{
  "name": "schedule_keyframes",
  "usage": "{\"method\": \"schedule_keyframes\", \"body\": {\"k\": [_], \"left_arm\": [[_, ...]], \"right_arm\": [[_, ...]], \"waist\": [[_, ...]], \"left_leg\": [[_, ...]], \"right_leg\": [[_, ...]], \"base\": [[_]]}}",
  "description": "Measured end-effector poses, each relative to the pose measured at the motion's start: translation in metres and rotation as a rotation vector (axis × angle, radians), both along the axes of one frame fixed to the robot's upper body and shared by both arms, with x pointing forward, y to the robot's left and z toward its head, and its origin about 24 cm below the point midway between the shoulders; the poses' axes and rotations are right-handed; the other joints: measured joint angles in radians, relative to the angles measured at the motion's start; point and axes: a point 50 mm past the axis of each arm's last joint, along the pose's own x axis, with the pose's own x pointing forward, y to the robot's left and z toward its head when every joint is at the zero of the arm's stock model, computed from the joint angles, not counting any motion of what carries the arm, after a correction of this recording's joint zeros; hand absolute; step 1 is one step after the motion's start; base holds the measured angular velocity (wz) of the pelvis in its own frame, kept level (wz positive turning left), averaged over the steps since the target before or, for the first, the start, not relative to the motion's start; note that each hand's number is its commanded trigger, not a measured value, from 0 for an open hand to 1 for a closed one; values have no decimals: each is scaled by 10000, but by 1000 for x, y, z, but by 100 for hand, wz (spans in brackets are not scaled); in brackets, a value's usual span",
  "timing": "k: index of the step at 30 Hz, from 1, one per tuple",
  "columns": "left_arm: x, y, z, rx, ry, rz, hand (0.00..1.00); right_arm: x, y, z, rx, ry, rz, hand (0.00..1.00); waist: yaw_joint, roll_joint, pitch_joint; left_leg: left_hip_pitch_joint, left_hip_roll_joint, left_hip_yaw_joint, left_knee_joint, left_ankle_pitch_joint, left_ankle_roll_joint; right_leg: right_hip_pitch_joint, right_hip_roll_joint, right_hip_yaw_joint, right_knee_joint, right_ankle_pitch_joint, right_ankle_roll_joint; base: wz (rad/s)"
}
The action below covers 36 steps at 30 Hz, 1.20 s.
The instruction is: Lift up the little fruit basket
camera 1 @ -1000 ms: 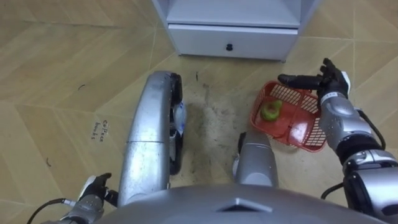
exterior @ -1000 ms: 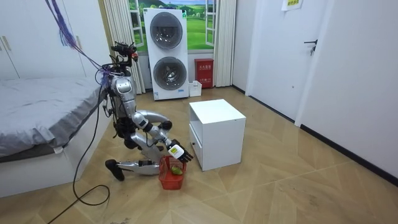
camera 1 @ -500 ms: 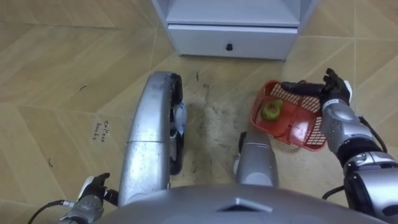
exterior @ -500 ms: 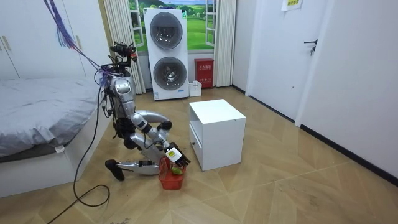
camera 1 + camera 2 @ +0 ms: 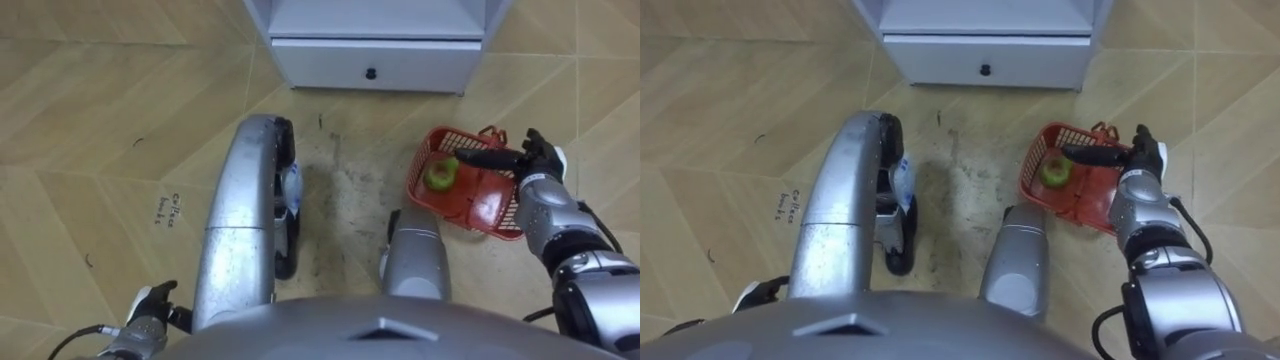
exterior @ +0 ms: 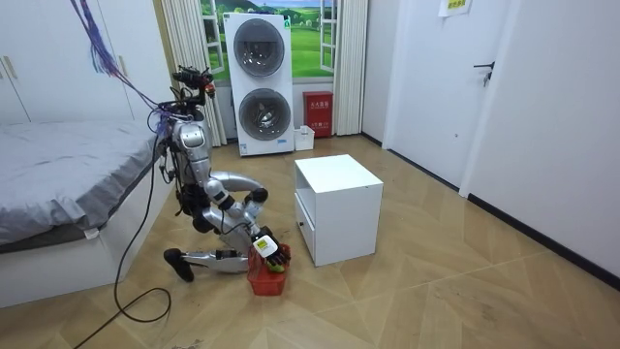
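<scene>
The red plastic fruit basket (image 5: 478, 206) stands on the wooden floor to the right of my right knee, in front of the white cabinet. A green apple (image 5: 438, 176) lies in its left part. My right hand (image 5: 536, 160) hovers over the basket's far right side. Its thumb is straight and reaches leftward across the basket toward the apple; I cannot tell whether they touch. My left hand (image 5: 150, 306) hangs low at the lower left. In the room view I kneel on the floor by the cabinet, the basket (image 6: 266, 279) under my right hand (image 6: 265, 245).
A white cabinet (image 5: 375, 62) with a drawer and a small dark knob stands just beyond the basket. In the room view a bed (image 6: 58, 184) is at the room view's left, and stacked washing machines (image 6: 262, 82) stand behind me.
My right hand has dropped from above the basket's far rim down to just over the basket, its thumb now stretched across it. The basket and apple stayed put.
</scene>
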Motion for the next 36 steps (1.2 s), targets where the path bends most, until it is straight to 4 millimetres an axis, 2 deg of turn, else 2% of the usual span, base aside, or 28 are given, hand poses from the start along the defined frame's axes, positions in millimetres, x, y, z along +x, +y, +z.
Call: {"method": "schedule_keyframes", "body": {"k": [5, 9, 12, 16, 32, 33, 34, 35, 36], "left_arm": [[8, -4, 0, -92, -171, -48, 0], [18, -15, -3, -408, -339, -82, 0], [25, -16, -2, -471, -432, -120, 0], [35, -18, -1, -741, -592, -246, 0], [36, -20, -2, -1126, -346, -305, 0], [36, -20, -2, -1165, -331, -312, 0], [36, -20, -2, -1178, -333, -322, 0], [37, -20, -2, -1183, -341, -329, 0], [37, -20, -2, -1199, -334, -327, 0]], "right_arm": [[-2, 0, -2, 265, 88, 27, 0], [-12, -1, -10, 571, 580, 120, 0], [-17, -1, -13, 740, 885, 120, 0], [-16, 3, -14, 1036, 876, 437, 0], [-14, 9, -16, 2347, 694, 133, 0], [-14, 10, -16, 2354, 708, 172, 18], [-14, 10, -17, 2380, 724, 222, 76], [-14, 11, -17, 2419, 719, 231, 100], [-14, 11, -17, 2447, 726, 277, 100]], "waist": [[4, -33, 15], [23, 0, 11], [15, 64, 9], [46, 92, 0], [431, 62, 20], [440, 60, 21], [459, 51, 26], [464, 47, 29], [474, 43, 31]], "left_leg": [[-26, -22, 10, 7, 8, -17], [-49, 1, 18, 17, 7, -15], [-65, 30, 1, 28, 7, -15], [-129, 40, -90, 48, 13, -28], [-223, 7, -179, 94, 25, -52], [-223, 7, -180, 94, 26, -54], [-224, 7, -183, 93, 27, -56], [-227, -1, -192, 94, 27, -56], [-239, -10, -206, 95, 37, -78]], "right_leg": [[-14, -9, 0, 6, -1, -1], [-95, -11, 11, 9, -1, -1], [-115, 38, 16, 21, -12, 19], [-123, 129, -47, 42, -17, 28], [-92, 156, -184, 25, -18, 30], [-91, 156, -187, 25, -18, 30], [-99, 160, -187, 25, -18, 30], [-98, 163, -192, 25, -18, 30], [-93, 171, -203, 24, -18, 30]], "base": [[0], [0], [-2], [-1], [1], [0], [0], [0], [0]]}}
